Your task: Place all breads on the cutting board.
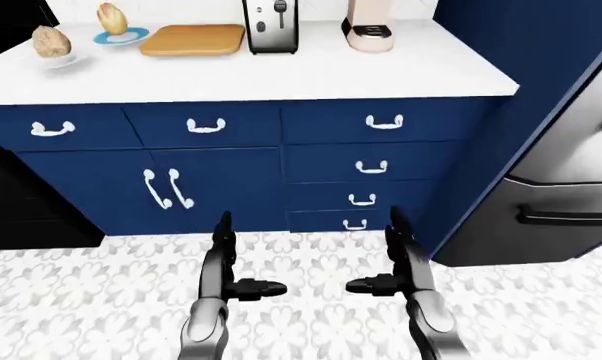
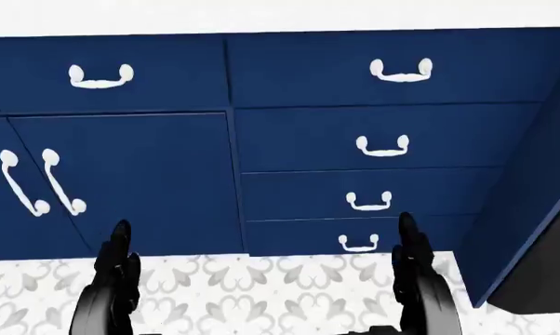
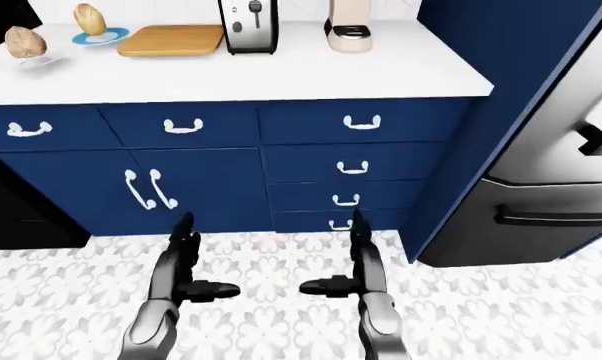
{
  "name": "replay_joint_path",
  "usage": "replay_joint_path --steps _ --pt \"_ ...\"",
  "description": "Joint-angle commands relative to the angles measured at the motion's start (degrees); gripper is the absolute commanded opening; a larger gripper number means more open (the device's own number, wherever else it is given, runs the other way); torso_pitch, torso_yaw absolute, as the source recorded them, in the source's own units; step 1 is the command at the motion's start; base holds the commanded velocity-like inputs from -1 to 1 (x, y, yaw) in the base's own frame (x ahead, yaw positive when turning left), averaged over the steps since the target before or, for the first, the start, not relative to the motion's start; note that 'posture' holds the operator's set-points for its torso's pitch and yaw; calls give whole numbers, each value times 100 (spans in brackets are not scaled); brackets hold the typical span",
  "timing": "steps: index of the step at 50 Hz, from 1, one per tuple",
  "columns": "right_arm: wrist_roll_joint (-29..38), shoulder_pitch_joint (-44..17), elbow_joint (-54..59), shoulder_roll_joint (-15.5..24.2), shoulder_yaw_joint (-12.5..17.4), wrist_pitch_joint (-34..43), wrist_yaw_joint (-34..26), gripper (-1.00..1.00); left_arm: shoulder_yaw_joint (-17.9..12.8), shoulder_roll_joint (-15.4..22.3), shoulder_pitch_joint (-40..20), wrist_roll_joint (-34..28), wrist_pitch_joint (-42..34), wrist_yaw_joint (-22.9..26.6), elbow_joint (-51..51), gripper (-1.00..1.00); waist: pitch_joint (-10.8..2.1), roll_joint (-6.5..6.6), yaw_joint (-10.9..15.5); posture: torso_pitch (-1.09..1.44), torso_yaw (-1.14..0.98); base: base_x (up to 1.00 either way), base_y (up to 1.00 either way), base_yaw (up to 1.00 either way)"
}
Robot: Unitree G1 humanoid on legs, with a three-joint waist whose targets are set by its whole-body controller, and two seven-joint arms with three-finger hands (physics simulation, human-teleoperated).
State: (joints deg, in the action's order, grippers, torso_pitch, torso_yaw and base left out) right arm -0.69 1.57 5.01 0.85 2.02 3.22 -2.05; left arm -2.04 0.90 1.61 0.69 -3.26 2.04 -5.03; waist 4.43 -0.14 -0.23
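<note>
While both hands (image 1: 311, 285) hang open and empty, I'm approaching; breads (image 1: 51, 42) and board (image 1: 192, 39) lie far above-left.

We are seeing the toaster (image 1: 270, 26) and coffee maker (image 1: 368, 26) cropped by the left-eye view's top edge. The refrigerator (image 1: 561, 180) is running off its right edge. The head view is hiding our hands' lower parts below its bottom edge.

Two breads (image 1: 51, 42) (image 1: 112, 18) on plates beside empty cutting board (image 1: 192, 39), both hands (image 1: 243, 279) (image 1: 379, 276) open, low
</note>
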Motion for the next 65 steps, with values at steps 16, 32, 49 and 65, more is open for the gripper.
replay_joint_path --steps 16,32,49,65 --pt "60 -145 -511 42 27 -317 -7 100 -21 -8 -139 170 184 5 656 100 -464 -28 42 0 0 0 0 0" --pt "73 -687 -2356 239 357 1971 43 100 -240 186 -1111 488 -1285 -239 1241 100 -528 -40 58 0 0 0 0 0" --pt "-405 -3378 -3706 901 716 5656 347 100 -809 1057 -3677 1162 -4107 -697 1937 100 -463 -16 58 0 0 0 0 0" --pt "-918 -6077 -2618 1715 896 6850 677 100 -1152 2037 -5482 1896 -5505 -1181 1668 100 -451 50 39 0 0 0 0 0"
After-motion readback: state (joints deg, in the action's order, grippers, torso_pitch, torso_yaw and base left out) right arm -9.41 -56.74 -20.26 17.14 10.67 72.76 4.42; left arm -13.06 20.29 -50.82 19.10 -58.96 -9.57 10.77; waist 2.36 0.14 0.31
